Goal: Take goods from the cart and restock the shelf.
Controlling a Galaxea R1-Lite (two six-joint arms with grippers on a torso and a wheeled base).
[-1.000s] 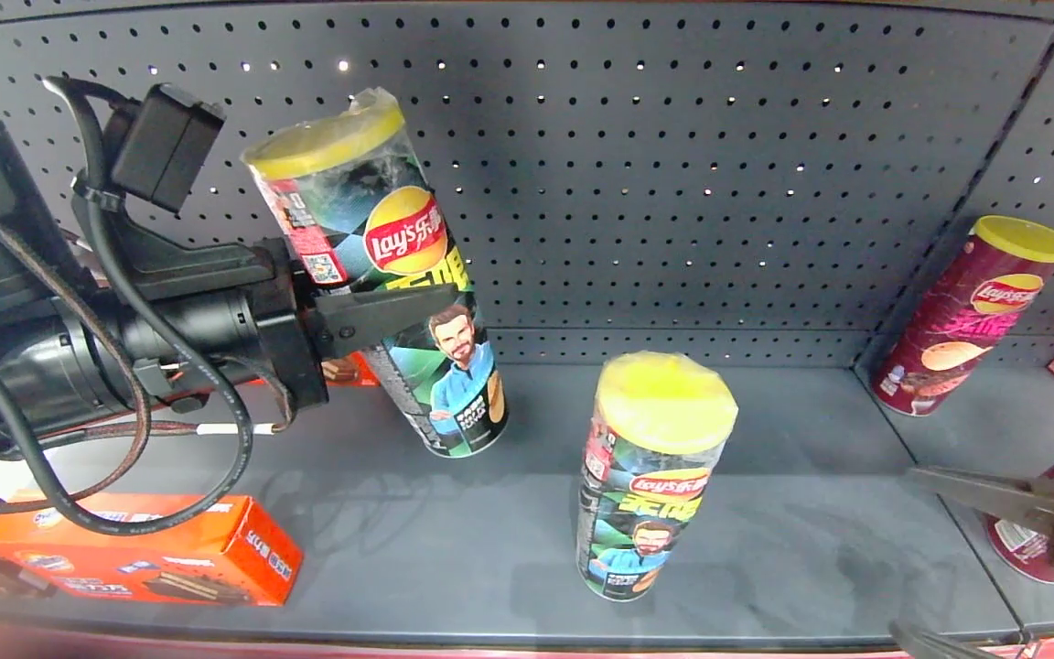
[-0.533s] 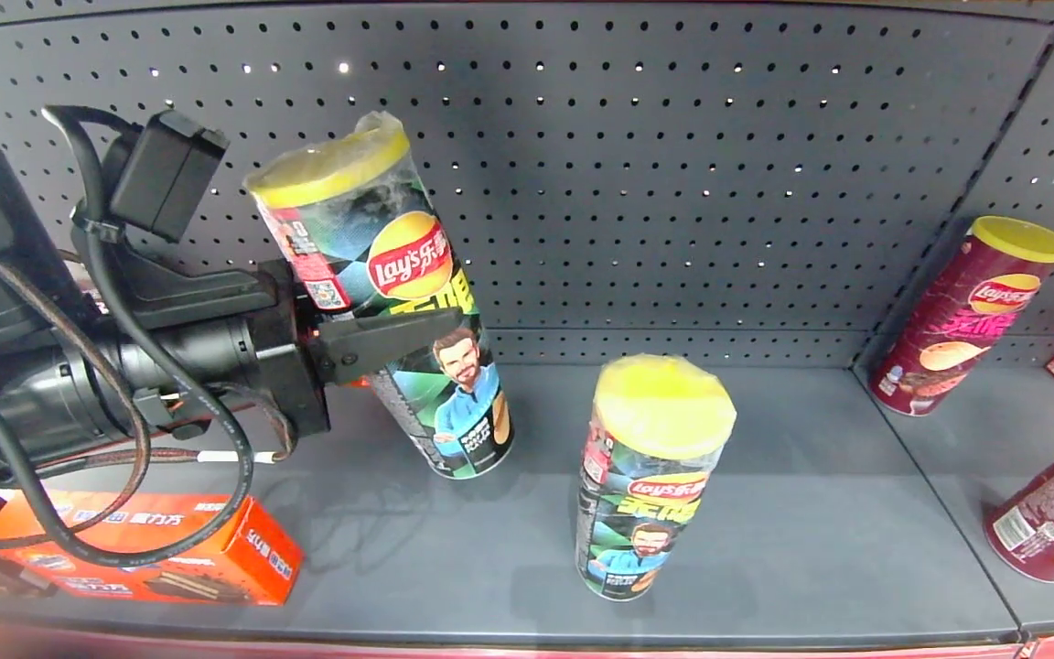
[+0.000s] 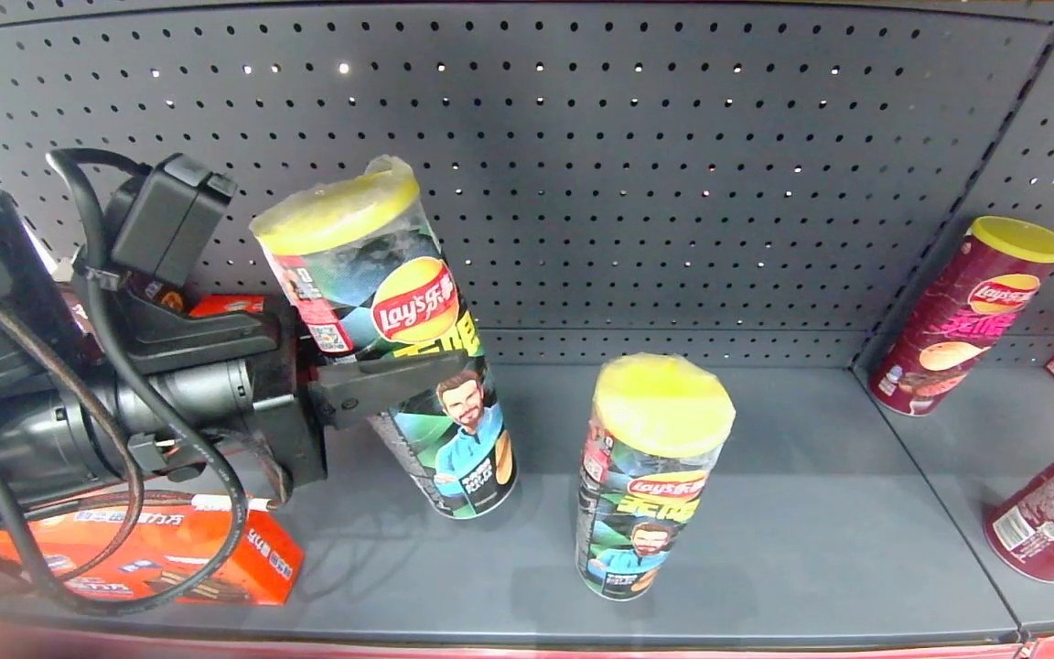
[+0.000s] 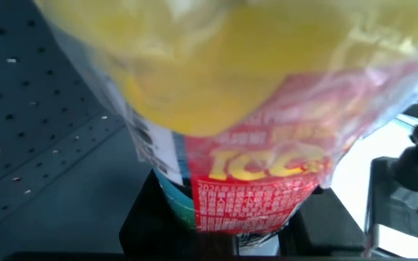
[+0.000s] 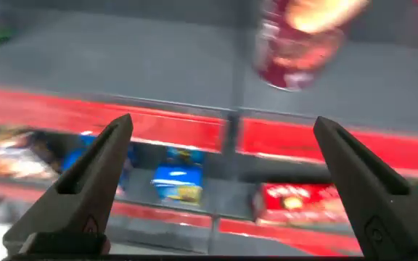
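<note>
Head view showed the left tool (image 3: pixel 426 377) clamped around a tilted chip can (image 3: pixel 399 302) at the shelf (image 3: pixel 811 522); the right tool (image 5: pixel 223 127) gaped empty.

The left gripper (image 3: pixel 417 366) has sunk lower, can (image 3: pixel 381 302) clamped between its jaws. The right gripper (image 5: pixel 223 123) has backed off, purple can (image 5: pixel 296 43) now beyond its jaws.

I'm in a shop: a grey shelf (image 3: pixel 811 513) with a pegboard back (image 3: pixel 673 183), chip cans (image 3: pixel 650 476) at five o'clock, boxed snacks (image 3: pixel 216 554) at eight.
</note>
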